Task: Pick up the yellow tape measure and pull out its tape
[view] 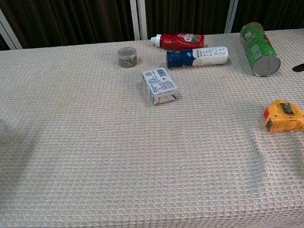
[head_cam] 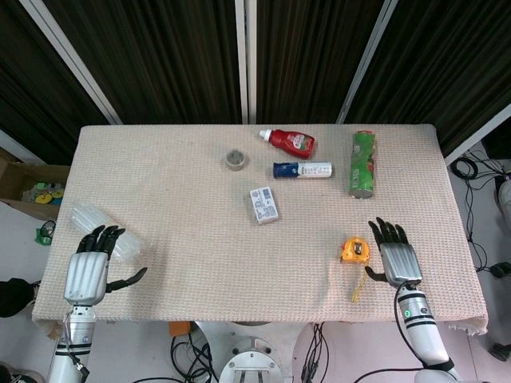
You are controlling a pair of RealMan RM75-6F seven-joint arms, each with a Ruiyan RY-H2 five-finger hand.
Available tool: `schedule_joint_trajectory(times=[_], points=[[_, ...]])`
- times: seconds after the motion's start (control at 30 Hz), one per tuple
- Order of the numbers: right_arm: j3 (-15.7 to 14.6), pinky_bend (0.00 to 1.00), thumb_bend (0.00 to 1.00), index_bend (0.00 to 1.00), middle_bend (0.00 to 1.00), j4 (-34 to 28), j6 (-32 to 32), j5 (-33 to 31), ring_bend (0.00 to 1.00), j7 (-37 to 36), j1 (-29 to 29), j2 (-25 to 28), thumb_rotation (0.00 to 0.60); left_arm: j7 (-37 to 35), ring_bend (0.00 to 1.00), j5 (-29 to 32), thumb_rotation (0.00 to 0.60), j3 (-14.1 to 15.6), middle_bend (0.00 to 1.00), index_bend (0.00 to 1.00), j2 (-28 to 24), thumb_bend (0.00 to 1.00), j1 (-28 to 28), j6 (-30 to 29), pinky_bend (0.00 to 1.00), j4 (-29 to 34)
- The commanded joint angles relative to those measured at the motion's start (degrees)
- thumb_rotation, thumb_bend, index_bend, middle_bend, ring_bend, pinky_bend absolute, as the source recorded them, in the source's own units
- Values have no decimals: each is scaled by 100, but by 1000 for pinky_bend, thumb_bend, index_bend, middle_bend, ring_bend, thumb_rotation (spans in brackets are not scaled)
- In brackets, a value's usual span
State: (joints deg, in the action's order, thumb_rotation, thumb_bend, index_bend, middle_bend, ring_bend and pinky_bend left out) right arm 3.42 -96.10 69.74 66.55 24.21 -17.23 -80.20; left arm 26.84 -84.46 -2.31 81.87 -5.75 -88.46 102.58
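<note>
Yellow tape measure [head_cam: 355, 250] lies on the table [head_cam: 184, 239] near the front right edge, wrist strap [head_cam: 358, 289] trailing toward the edge, untouched. Right hand [head_cam: 397, 257] rests just beside it on its right, fingers spread, holding nothing. Left hand [head_cam: 89, 267] sits at the front left, fingers apart and empty, fingertips at a clear plastic bottle [head_cam: 104, 231].

Waffle-weave cloth table [view: 92, 149]; glossy plastic tape measure [view: 284, 116].
</note>
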Motion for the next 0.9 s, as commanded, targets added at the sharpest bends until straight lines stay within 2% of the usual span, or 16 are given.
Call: schedule_joint_trajectory(times=[0.03,0.33,0.63,0.77,0.9], points=[[-11,0,176,0,0,14,-20,-13,0,7,-2,-2,600,7,122,-26,170,5,184,205,-18,94,17,-28,209,11],[34,0,176,0,0,184,-129,-134,0,83,-78,-108,600,50,122,-82,170,7,184,205,2,94,13,-12,209,39],[175,0,176,7,1,118,-537,-486,0,400,-408,-256,600,28,122,-262,174,24,196,210,12,94,5,-47,209,20],[223,2,176,21,96,89,-714,-802,5,631,-560,-312,600,25,122,-224,170,6,196,211,-8,94,15,-39,209,28],[211,50,176,21,177,89,-828,-1040,68,826,-687,-344,600,11,122,-177,170,-7,196,212,-4,94,16,-8,208,9]])
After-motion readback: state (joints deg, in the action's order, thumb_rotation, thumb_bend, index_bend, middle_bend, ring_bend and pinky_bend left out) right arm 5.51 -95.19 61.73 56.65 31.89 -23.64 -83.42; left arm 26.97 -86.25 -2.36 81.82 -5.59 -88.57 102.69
